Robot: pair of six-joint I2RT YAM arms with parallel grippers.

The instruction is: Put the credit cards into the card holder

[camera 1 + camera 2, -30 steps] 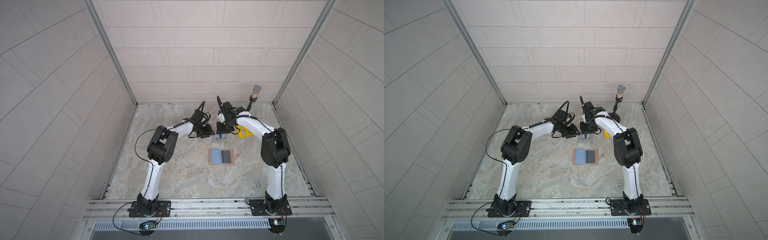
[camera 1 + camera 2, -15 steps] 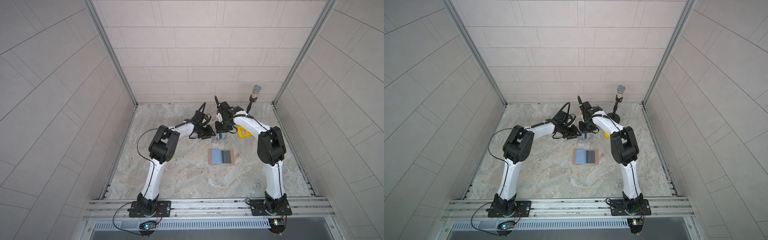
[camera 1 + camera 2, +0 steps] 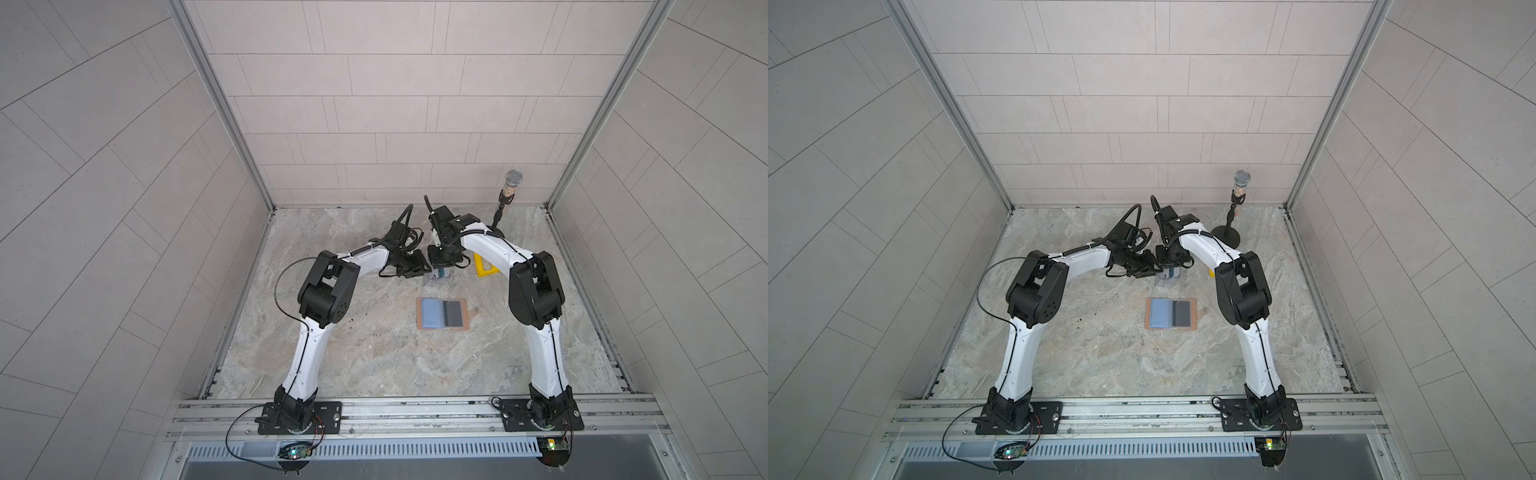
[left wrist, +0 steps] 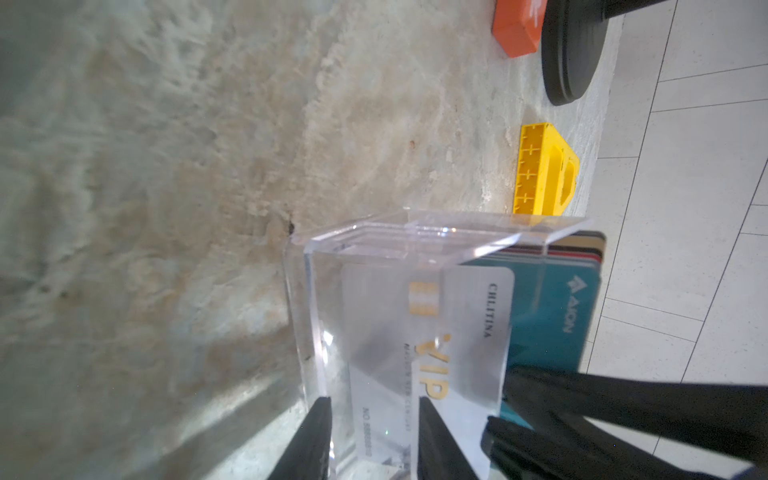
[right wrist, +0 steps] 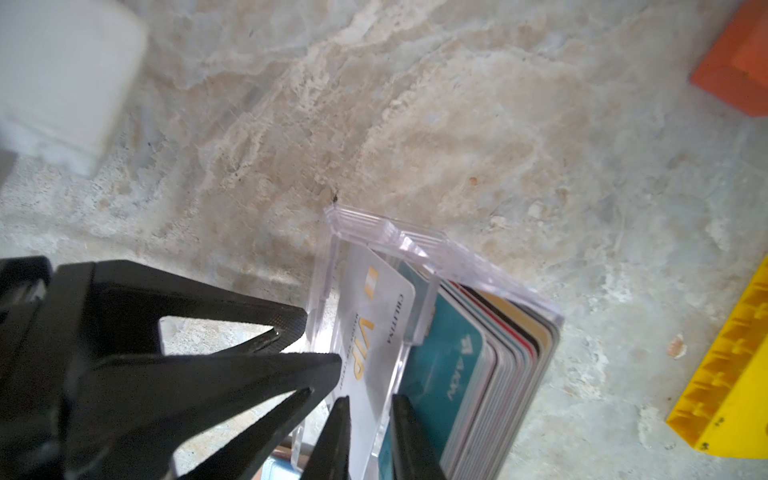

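Note:
The credit cards stand upright in a clear acrylic stand [image 4: 415, 232] [image 5: 415, 245] [image 3: 437, 277]. A white VIP card [image 4: 457, 332] [image 5: 374, 332] is at the front, with a teal card [image 4: 552, 316] [image 5: 449, 365] and several more behind it. My right gripper [image 5: 368, 405] [image 4: 503, 399] comes down from above. Its jaws are narrow but apart, one on each side of the white card's top edge. My left gripper [image 4: 374, 405] [image 5: 320, 343] is open, its tips on either side of the stand's clear front part. The card holder [image 3: 442, 313] [image 3: 1172, 313] lies open nearer the front, showing blue and dark grey.
A yellow block [image 4: 544, 174] [image 5: 727, 374] [image 3: 484, 266] lies right of the stand, with an orange block [image 4: 515, 29] [image 5: 735, 70] beyond it. A microphone [image 3: 512, 187] on a round black base [image 3: 1225, 237] stands at the back right. Tiled walls enclose the table.
The right arm has shifted slightly left, bringing its gripper over the stand. Both grippers now sit closer to the stand, and both sets of jaws look narrower.

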